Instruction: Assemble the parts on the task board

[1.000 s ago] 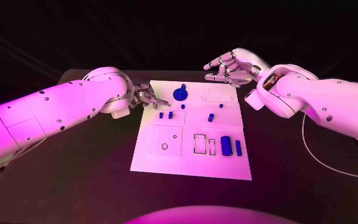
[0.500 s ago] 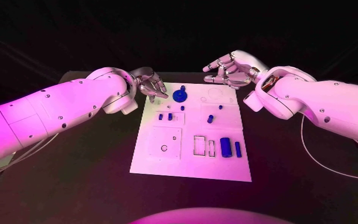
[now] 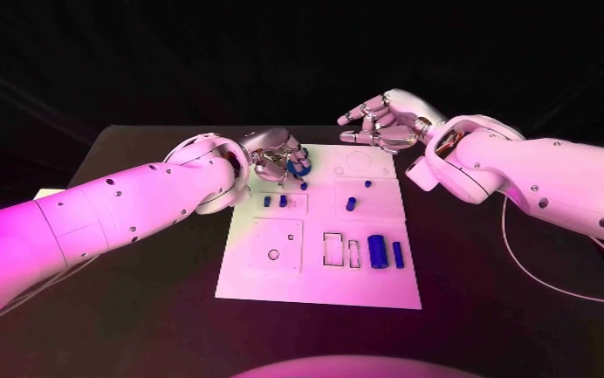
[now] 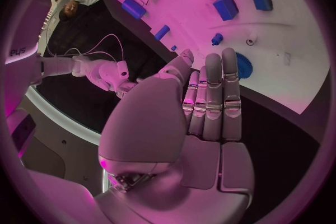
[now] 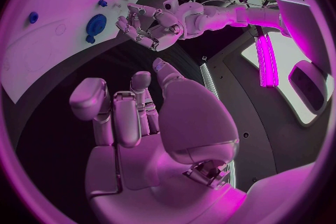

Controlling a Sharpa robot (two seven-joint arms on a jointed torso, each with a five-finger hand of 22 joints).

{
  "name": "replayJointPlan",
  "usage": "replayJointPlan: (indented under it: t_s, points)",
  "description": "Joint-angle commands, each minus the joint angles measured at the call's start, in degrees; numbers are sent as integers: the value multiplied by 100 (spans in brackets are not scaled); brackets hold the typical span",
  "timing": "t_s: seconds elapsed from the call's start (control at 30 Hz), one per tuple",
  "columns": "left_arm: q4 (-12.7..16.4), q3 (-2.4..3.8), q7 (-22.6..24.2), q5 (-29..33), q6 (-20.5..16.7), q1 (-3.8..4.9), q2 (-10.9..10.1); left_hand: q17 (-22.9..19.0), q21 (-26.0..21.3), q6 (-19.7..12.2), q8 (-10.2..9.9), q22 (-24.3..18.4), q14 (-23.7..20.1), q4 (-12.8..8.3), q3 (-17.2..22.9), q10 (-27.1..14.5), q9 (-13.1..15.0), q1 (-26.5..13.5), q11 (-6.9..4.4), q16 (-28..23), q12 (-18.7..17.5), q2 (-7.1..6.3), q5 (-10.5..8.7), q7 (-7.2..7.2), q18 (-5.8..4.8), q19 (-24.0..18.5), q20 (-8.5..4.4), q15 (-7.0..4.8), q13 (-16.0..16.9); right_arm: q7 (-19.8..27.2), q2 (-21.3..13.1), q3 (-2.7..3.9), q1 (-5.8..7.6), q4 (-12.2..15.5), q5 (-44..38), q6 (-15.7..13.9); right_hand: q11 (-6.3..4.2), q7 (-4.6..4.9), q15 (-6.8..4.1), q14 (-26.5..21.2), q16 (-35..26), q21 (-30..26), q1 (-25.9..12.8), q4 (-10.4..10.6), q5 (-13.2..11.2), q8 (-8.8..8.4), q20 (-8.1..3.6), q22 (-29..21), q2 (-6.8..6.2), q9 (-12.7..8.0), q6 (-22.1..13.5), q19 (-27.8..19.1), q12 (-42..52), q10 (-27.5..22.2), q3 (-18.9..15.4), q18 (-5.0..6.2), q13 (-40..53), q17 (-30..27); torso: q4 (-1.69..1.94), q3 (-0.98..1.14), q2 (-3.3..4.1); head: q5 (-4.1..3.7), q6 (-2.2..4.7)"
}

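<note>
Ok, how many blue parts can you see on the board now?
8: a round one and a small stud by the left robot hand, two small pegs mid-left, two studs mid-right, a thick cylinder and slim bar nearest the robot. The hand may hide more.

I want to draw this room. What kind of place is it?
Probably a robot lab or test stand: a black table with a white task board of small blue parts, black drapes behind, and cables and gear around it.
</note>
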Motion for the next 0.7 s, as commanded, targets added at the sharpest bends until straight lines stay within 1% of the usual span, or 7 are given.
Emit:
replayJointPlan:
  t_s: [0.03, 0.13, 0.17, 0.3, 0.43, 0.47, 0.7]
  points:
    - [-116, -2, 208, -897, -48, -28, 94, 60, -6, 94, -36, -19, 12, 13, -43, 54, -38, -74, 2, 105, -41, -5, -2, -1, 69, 63, -1, 3, -52, 83, 6, 1, -4, 5, 40, -22, -4, 12, -26, 238, -28, -25, 4, -8, 37, 16, 11, -5, 49, -10, 31, -39, -46, -65, 20, 30, -39, 3, 2, 8, 2, -2, 17]
    - [-245, -12, 131, -1101, 56, -58, 208, 248, 40, 223, -72, -9, 145, 15, -61, 150, -85, -120, -22, 415, -55, 1, -7, -21, 71, 226, -18, -19, -110, 100, 12, 1, -4, -2, 53, -42, -3, 13, -26, 238, -30, -32, 5, -7, 37, 14, 11, -18, 54, -11, 28, -44, -89, -90, 23, 32, -78, 2, -2, 3, -2, -4, 28]
    - [-281, -15, 108, -1152, 88, -70, 243, 520, 78, 268, -104, 8, 262, 10, -58, 187, -113, -127, -36, 744, -73, 6, -2, -30, 72, 313, -34, -24, -143, 105, 13, 1, -4, -2, 55, -46, -3, 13, -26, 238, -30, -33, 5, -7, 37, 14, 11, -19, 54, -11, 28, -44, -92, -92, 23, 32, -81, 2, -2, 2, 0, -5, 29]
    - [-416, -22, 37, -1344, 113, -121, 372, 1054, 153, 357, -183, 59, 458, 9, -34, 266, -180, -147, -46, 1391, -122, 26, -3, -38, 64, 455, -49, -45, -218, 115, 17, 1, -4, -10, 62, -56, -3, 14, -26, 239, -31, -40, 7, -9, 38, 12, 11, -30, 58, -12, 24, -49, -158, -131, 27, 34, -140, 2, -3, -1, 5, -17, 26]
    - [-556, -24, -16, -1451, 54, -157, 480, 1284, 221, 371, -253, 114, 544, -14, 27, 259, -228, -117, -42, 1698, -190, 47, -6, -37, 61, 531, -59, -49, -280, 118, 18, 1, -4, -21, 67, -58, -2, 14, -26, 239, -30, -41, 8, -9, 39, 12, 11, -32, 59, -12, 23, -50, -170, -139, 28, 35, -152, 5, -4, 0, 1, -24, 19]
    - [-584, -23, -23, -1468, 46, -161, 499, 1436, 261, 386, -273, 143, 620, -19, 52, 264, -243, -115, -41, 1881, -213, 52, -6, -37, 59, 574, -62, -50, -301, 118, 18, 1, -4, -23, 68, -58, -2, 14, -26, 239, -30, -41, 8, -9, 39, 12, 11, -32, 59, -12, 23, -50, -170, -139, 28, 35, -152, 5, -5, 1, 1, -24, 20]
    - [-667, -18, -57, -1575, 54, -173, 588, 1671, 353, 461, -314, 228, 711, -38, 152, 256, -279, -95, -34, 2196, -292, 77, -4, -39, 58, 635, -67, -48, -362, 116, 20, 1, -4, -29, 82, -44, -2, 14, -26, 239, -30, -41, 8, -9, 39, 12, 11, -32, 59, -12, 23, -50, -170, -139, 28, 35, -152, 5, 5, 6, 3, -29, 8]
